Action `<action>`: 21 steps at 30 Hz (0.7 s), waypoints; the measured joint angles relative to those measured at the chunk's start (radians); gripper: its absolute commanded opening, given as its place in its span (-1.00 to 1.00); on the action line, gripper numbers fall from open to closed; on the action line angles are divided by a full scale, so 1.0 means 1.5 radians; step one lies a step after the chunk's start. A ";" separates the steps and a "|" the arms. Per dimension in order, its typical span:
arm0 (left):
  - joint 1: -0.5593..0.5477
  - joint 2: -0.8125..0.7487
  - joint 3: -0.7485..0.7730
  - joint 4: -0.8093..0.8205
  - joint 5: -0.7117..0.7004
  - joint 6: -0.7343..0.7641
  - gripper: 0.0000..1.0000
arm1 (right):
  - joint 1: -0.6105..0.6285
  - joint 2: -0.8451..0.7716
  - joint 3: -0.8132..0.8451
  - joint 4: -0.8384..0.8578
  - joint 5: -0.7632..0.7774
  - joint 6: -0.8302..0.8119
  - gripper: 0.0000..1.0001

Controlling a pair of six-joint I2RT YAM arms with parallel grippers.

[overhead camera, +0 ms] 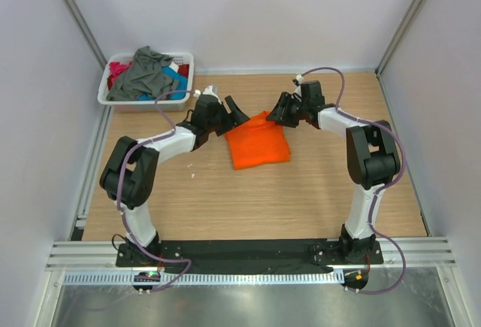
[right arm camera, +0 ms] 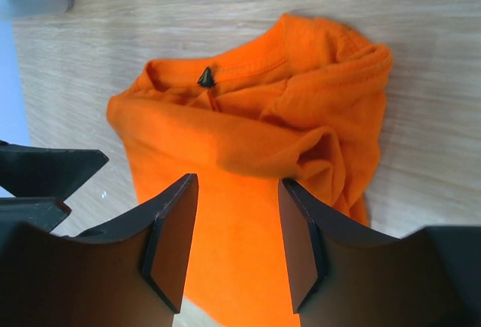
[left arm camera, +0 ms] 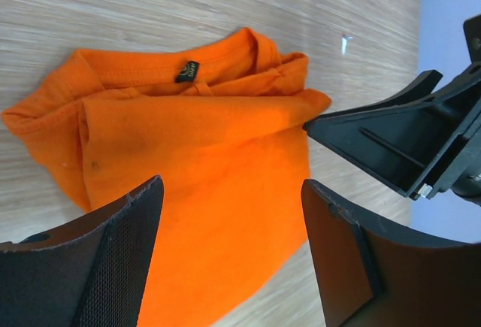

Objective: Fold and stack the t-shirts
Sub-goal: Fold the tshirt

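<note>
Orange t-shirt (overhead camera: 258,141): bright orange, folded to a rough rectangle, lying flat on the wooden table (overhead camera: 225,199) toward its far middle, slightly askew.
Collar (right arm camera: 218,70): at the far end, facing up; I note a small black neck label (left arm camera: 187,71) inside it.
Folds: both sides turned in over the body, rumpled near the collar (not a crisp fold).
Dark grey t-shirt (overhead camera: 146,71): crumpled, topmost in the white basket (overhead camera: 139,104) at the far left corner.
Teal-blue t-shirt (overhead camera: 177,80): bunched under the grey, right side.
Red-pink t-shirt (overhead camera: 118,71): bunched, left side.

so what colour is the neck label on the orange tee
The label is black; left wrist view.
</note>
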 measured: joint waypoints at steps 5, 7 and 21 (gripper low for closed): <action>0.001 0.063 0.037 0.005 -0.015 0.000 0.49 | 0.000 0.062 0.036 0.026 0.001 0.009 0.07; 0.002 0.086 0.055 0.004 -0.019 0.004 0.49 | 0.000 0.087 0.058 0.031 0.001 0.012 0.07; 0.050 0.188 0.169 -0.008 -0.023 0.015 0.47 | -0.007 0.181 0.179 0.057 0.011 0.036 0.06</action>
